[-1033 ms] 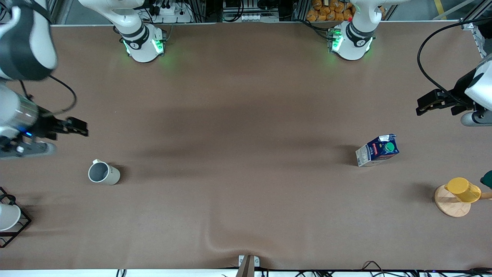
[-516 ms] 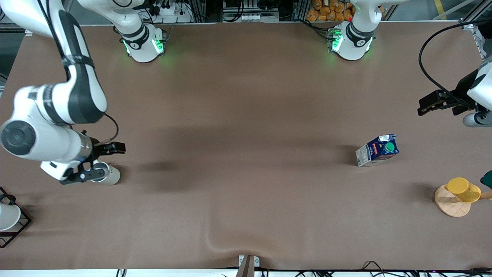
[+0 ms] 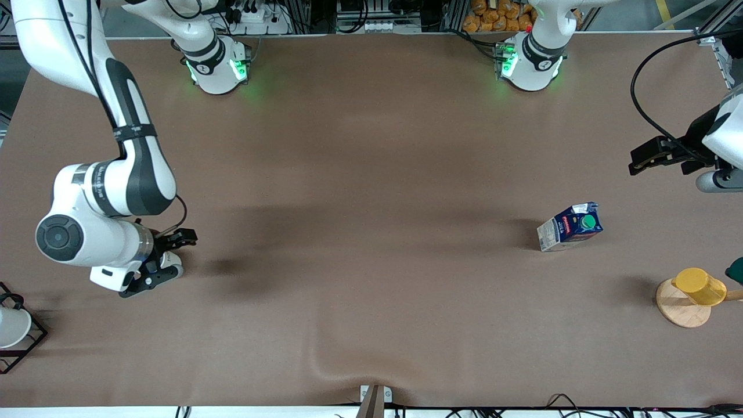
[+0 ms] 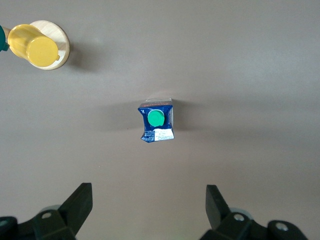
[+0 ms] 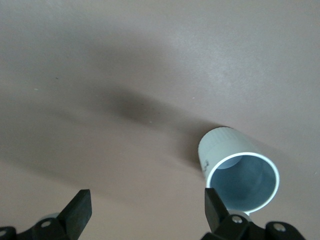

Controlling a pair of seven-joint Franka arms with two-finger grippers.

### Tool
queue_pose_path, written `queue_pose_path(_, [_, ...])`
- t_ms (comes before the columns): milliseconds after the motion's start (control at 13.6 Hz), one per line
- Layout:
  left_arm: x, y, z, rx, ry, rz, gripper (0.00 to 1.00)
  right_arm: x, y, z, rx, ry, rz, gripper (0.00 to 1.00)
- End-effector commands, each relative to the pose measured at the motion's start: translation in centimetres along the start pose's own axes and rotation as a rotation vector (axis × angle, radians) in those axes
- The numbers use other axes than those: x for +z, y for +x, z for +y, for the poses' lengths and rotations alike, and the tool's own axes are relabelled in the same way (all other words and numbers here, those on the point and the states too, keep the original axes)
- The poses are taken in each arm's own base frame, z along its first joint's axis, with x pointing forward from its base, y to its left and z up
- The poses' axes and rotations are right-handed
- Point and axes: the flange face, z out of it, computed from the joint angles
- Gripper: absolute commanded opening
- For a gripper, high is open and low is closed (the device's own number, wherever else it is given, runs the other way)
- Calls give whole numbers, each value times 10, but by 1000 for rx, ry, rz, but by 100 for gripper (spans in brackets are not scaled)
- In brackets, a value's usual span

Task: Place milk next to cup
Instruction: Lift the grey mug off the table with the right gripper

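Observation:
The milk (image 3: 570, 227), a dark blue carton with a green cap, stands toward the left arm's end of the table and also shows in the left wrist view as the milk (image 4: 157, 121). My left gripper (image 3: 637, 161) hangs open above the table near that end, apart from the carton; the left gripper (image 4: 149, 207) has nothing between its fingers. The off-white cup (image 5: 240, 172) stands upright, grey inside showing. My right gripper (image 5: 147, 210) is open just above it, the cup beside one finger. In the front view the right gripper (image 3: 174, 255) covers most of the cup (image 3: 175, 269).
A yellow cup (image 3: 698, 286) hangs on a wooden stand with a round base at the left arm's end, nearer the front camera than the milk. A white cup in a black wire frame (image 3: 32, 342) sits at the right arm's end. The table cover bulges at the front edge (image 3: 336, 366).
The right arm has swung in from the table's end and come down over the cup, covering it in the front view. The left arm has barely moved; the milk is unmoved.

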Motion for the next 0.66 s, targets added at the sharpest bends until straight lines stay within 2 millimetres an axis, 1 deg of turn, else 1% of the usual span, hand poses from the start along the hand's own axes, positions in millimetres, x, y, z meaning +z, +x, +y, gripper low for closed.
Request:
queue_pose_path(0, [-7,-2,-2,-2,-10,12,100,8,4,5,-119,-9,-14,100])
queue_pose_path(148, [-8,-2,-3,-4,-10,13,100,15,11,14,-246,-24,13,100])
queue_pose_path(221, [-8,-2,-3,-4,-10,12,100,16,9,19,-244,-21,18,100])
queue_pose_path(369, [-3,0,-8,-2,-13,4,100,21,8,22,-245,-22,10,100])
queue_pose_path(516, [13,8,-19,-16,-21,-17,100,28,7,21,-249,-31,-12,100])
queue_pose_path(590, [16,10,-19,-16,-22,-22,100,29,7,21,-251,-30,-17,100])
